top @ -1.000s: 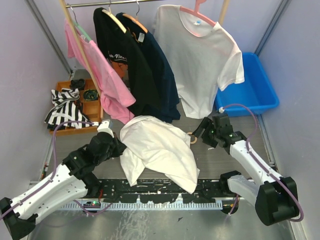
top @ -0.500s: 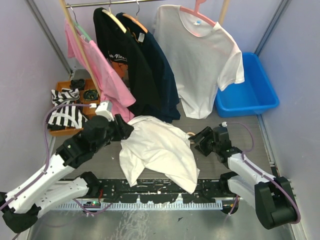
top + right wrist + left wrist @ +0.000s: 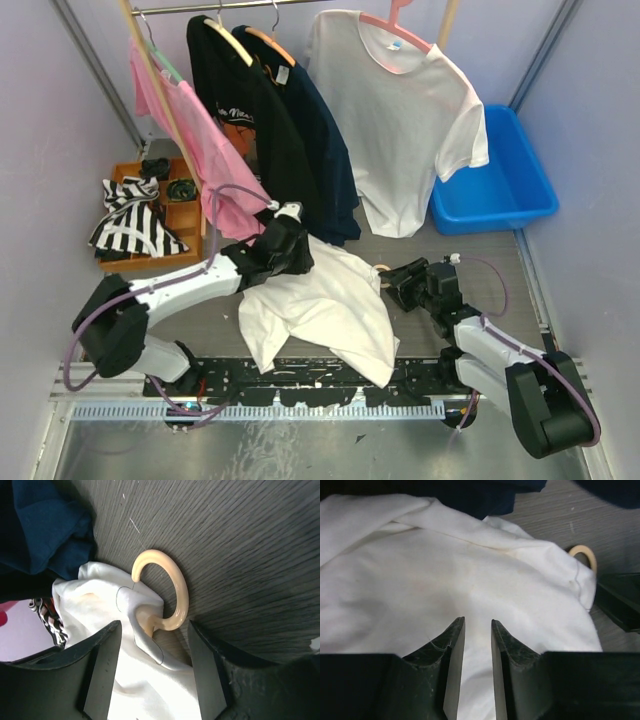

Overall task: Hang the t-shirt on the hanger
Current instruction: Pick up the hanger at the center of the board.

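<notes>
T-shirt: the plain white t-shirt (image 3: pixel 320 305) lies crumpled in a loose heap on the grey table (image 3: pixel 440 250). It sits between the two arms and is not yet hung.
Hanger: only the hanger's (image 3: pixel 167 587) cream curved hook shows. It pokes out from the t-shirt's edge on the side nearest the right arm. Cloth is bunched round the hook's stem, and the rest of the hanger is hidden, presumably inside the t-shirt.
Left gripper: the left gripper (image 3: pixel 476 625) hangs over the t-shirt's far edge, jaws a narrow gap apart. White cloth shows through the gap and nothing is pinched. It looks placed to take a fold and pull the shirt straight over the hidden hanger.
Right gripper: the right gripper (image 3: pixel 155 627) sits low at the t-shirt's hook side. Its fingers are spread either side of the stem where it leaves the cloth, and neither finger clearly touches it. This likely readies a grip that steadies the hanger while the other arm works the fabric.
Hung clothes: a navy garment (image 3: pixel 325 150) hangs just beyond the t-shirt's far edge, so a lift there could snag it.
Progress: the shirt drapes the hanger only roughly and needs smoothing.
</notes>
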Motion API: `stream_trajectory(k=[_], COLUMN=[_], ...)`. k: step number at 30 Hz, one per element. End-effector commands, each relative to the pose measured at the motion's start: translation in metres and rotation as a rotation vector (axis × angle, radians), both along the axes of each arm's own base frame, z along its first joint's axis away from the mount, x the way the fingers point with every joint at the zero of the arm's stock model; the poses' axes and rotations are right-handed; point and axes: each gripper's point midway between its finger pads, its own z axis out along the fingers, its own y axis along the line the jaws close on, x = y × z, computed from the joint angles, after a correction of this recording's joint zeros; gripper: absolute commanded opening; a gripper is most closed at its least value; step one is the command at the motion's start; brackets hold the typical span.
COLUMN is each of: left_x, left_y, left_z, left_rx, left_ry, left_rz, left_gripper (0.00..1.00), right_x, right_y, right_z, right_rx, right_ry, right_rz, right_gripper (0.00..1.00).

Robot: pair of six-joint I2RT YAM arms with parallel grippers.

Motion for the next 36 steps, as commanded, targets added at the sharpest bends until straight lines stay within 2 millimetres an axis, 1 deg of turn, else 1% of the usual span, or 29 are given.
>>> stream_trajectory(k=[1, 4, 8, 11, 14, 16, 18, 21, 22, 23, 25, 29, 30, 34, 36], left_x=[0.006, -0.006, -0.023, -0.030, -0.033, -0.033, -0.032, -0.032, -0.032, -0.033, -0.034, -0.036, -0.036, -0.039, -0.040], left_y=[-0.007, -0.001, 0.007, 0.013, 0.017, 0.018, 0.018, 0.019, 0.019, 0.020, 0.022, 0.028, 0.028, 0.027, 0.026], left_z=[-0.035, -0.073, -0.111, -0.129, -0.137, -0.138, -0.136, -0.135, -0.134, -0.132, -0.127, -0.114, -0.109, -0.091, -0.078], left_rx=[0.026, 0.074, 0.119, 0.151, 0.165, 0.171, 0.172, 0.176, 0.177, 0.177, 0.173, 0.160, 0.150, 0.110, 0.081], left_ry=[0.014, 0.077, 0.144, 0.176, 0.186, 0.183, 0.179, 0.177, 0.176, 0.173, 0.166, 0.146, 0.137, 0.121, 0.110], left_rz=[-0.004, -0.002, 0.002, 0.005, 0.007, 0.010, 0.008, 0.006, 0.006, 0.006, 0.009, 0.016, 0.016, 0.008, 0.002], left_gripper=[0.32, 0.26, 0.23, 0.22, 0.22, 0.21, 0.22, 0.21, 0.21, 0.21, 0.21, 0.22, 0.21, 0.21, 0.22], right_x=[-0.008, -0.006, -0.003, 0.001, 0.008, 0.013, 0.016, 0.017, 0.019, 0.020, 0.022, 0.026, 0.027, 0.031, 0.032], right_y=[-0.022, -0.023, -0.021, -0.016, -0.009, -0.006, -0.003, -0.002, -0.003, -0.005, -0.010, -0.024, -0.026, -0.025, -0.024], right_z=[-0.032, -0.038, -0.042, -0.042, -0.037, -0.035, -0.032, -0.025, -0.021, -0.014, 0.001, 0.045, 0.054, 0.085, 0.105], right_rx=[-0.088, -0.095, -0.101, -0.107, -0.121, -0.124, -0.129, -0.149, -0.162, -0.191, -0.242, -0.327, -0.340, -0.367, -0.380], right_ry=[0.083, 0.085, 0.071, 0.044, -0.001, -0.020, -0.033, -0.053, -0.065, -0.081, -0.118, -0.224, -0.247, -0.328, -0.386], right_rz=[-0.102, -0.115, -0.111, -0.096, -0.071, -0.055, -0.040, -0.028, -0.032, -0.026, -0.025, -0.046, -0.047, -0.027, -0.012], right_gripper=[0.61, 0.60, 0.56, 0.53, 0.53, 0.52, 0.43, 0.26, 0.23, 0.22, 0.22, 0.22, 0.19, 0.01, 0.01])
